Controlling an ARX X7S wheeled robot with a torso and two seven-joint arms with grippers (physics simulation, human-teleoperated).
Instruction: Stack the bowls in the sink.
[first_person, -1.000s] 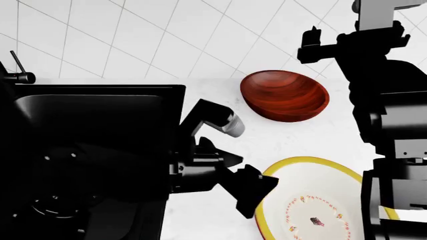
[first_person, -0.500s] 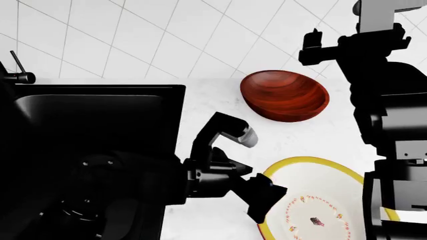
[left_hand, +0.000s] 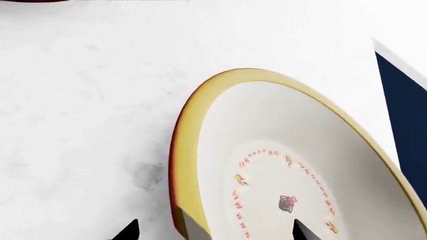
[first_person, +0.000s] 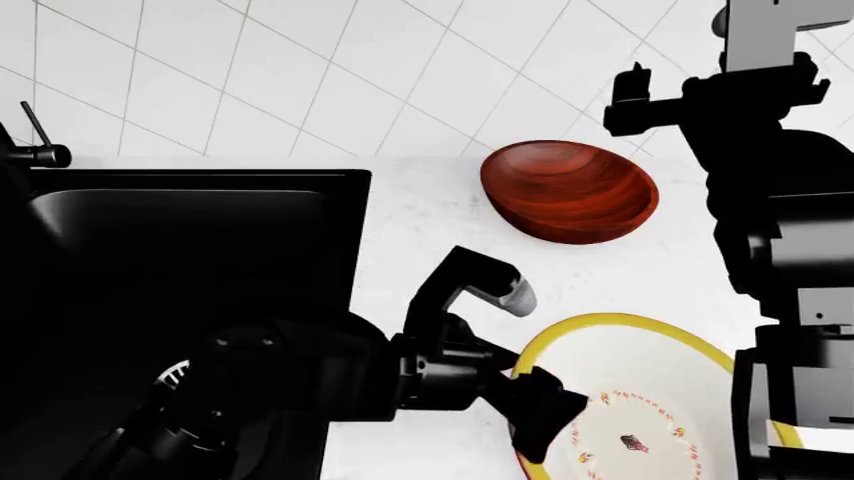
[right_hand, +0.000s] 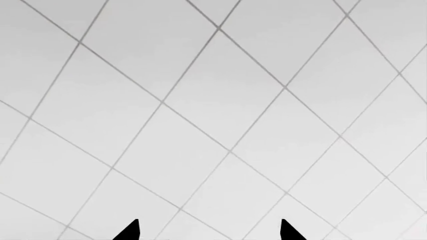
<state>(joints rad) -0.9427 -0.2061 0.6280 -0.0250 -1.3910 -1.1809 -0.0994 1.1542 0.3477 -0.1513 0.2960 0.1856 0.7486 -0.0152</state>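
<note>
The white bowl with a yellow rim (first_person: 654, 395) sits on the counter at the near right. In the left wrist view this bowl (left_hand: 293, 160) fills the lower right of the frame. My left gripper (first_person: 523, 388) is open at its left edge, and in the wrist view the gripper (left_hand: 213, 232) has one fingertip outside the rim and one over the inside. The reddish-brown wooden bowl (first_person: 570, 190) sits farther back on the counter. The black sink (first_person: 200, 250) is at the left, with no bowl in it. My right gripper (first_person: 627, 100) is open and empty, raised high at the right; in its wrist view the gripper (right_hand: 208, 231) faces only wall tiles.
The slim black faucet (first_person: 34, 140) stands at the sink's far left corner. My left arm crosses over the near part of the sink. The white marble counter (first_person: 427, 240) runs between the sink and the bowls. A tiled wall rises behind.
My left gripper has moved toward me and to the right, and its jaws now straddle the white bowl's left rim. The right arm has barely shifted. Both bowls are unmoved.
</note>
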